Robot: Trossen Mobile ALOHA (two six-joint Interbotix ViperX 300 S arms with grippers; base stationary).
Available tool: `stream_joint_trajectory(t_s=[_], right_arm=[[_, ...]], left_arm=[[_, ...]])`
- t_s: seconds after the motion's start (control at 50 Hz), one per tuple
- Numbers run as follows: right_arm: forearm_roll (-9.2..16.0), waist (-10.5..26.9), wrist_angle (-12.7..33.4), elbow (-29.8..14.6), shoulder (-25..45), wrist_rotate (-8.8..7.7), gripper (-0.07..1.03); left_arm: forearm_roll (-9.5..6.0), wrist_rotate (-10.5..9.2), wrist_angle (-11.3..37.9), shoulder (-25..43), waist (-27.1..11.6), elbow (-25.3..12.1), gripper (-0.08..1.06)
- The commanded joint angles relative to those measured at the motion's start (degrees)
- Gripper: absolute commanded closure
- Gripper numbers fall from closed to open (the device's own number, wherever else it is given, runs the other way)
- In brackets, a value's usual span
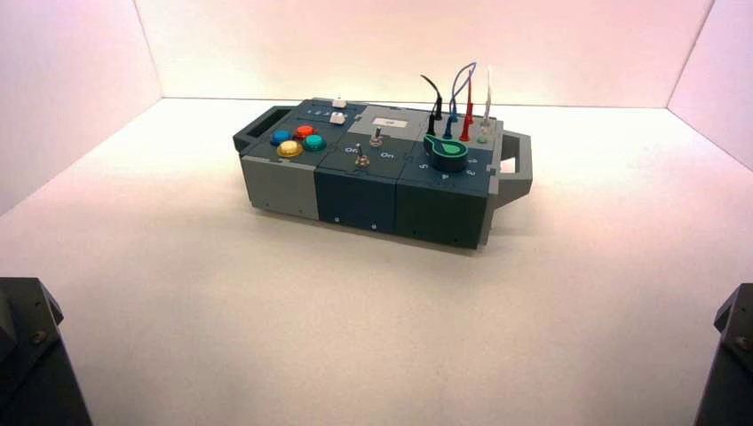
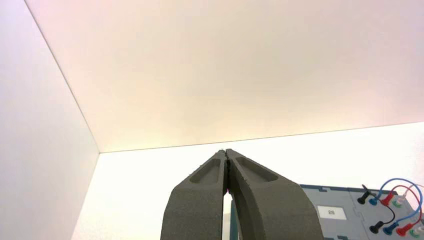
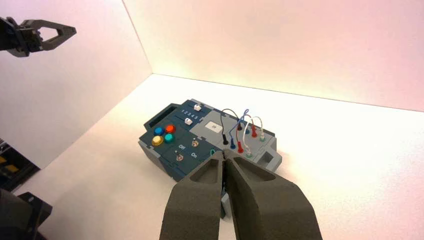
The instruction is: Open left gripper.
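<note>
My left gripper (image 2: 226, 151) is shut and empty, its fingertips pressed together, held high over the table's left side and apart from the box. It also shows far off in the right wrist view (image 3: 70, 31), raised and shut. My right gripper (image 3: 223, 155) is shut and empty, held above and in front of the box (image 3: 170, 165). In the high view only the parked arm bases show, the left arm (image 1: 27, 355) and the right arm (image 1: 733, 351) at the bottom corners.
The box (image 1: 355, 191) stands mid-table, turned slightly. It bears coloured buttons (image 1: 297, 140), white sliders (image 1: 338, 116), two toggle switches (image 1: 362, 161), a green knob (image 1: 447, 153) and wires (image 1: 462, 98). White walls enclose the table.
</note>
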Motion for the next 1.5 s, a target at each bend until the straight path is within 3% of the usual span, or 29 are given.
stream_joint_trajectory(t_s=[0.02, 0.08, 0.14, 0.26, 0.3, 0.36, 0.98, 1.5], right_arm=[[0.18, -0.09, -0.7, -0.7, 0.53, 0.26, 0.99], [0.18, -0.09, -0.7, -0.7, 0.44, 0.26, 0.99], [0.18, -0.09, -0.7, -0.7, 0.53, 0.26, 0.99], [0.18, -0.09, -0.7, -0.62, 0.44, 0.26, 0.99], [0.18, -0.09, -0.7, -0.62, 0.53, 0.26, 0.99], [0.18, -0.18, -0.7, -0.62, 0.44, 0.26, 0.99], [0.18, -0.09, -0.79, -0.53, 0.53, 0.26, 0.99], [0.18, -0.09, -0.79, -0.53, 0.35, 0.18, 0.99]], left_arm=[[-0.09, 0.0, -0.26, -0.53, 0.18, -1.76, 1.01], [-0.09, 0.0, 0.0, -0.62, 0.18, -1.67, 0.98], [-0.09, 0.0, 0.0, -0.79, 0.18, -1.85, 0.79], [0.18, 1.05, 0.09, -0.62, 0.18, -1.93, -0.08], [0.18, 1.58, 0.09, -0.53, 0.09, -1.93, 0.0], [0.18, 2.11, 0.35, -0.18, 0.0, -1.93, -0.05], [0.09, 3.69, 6.68, 1.76, -0.18, -6.24, -0.05], [0.09, 3.69, 6.77, 4.39, -0.18, -7.21, -0.05]])
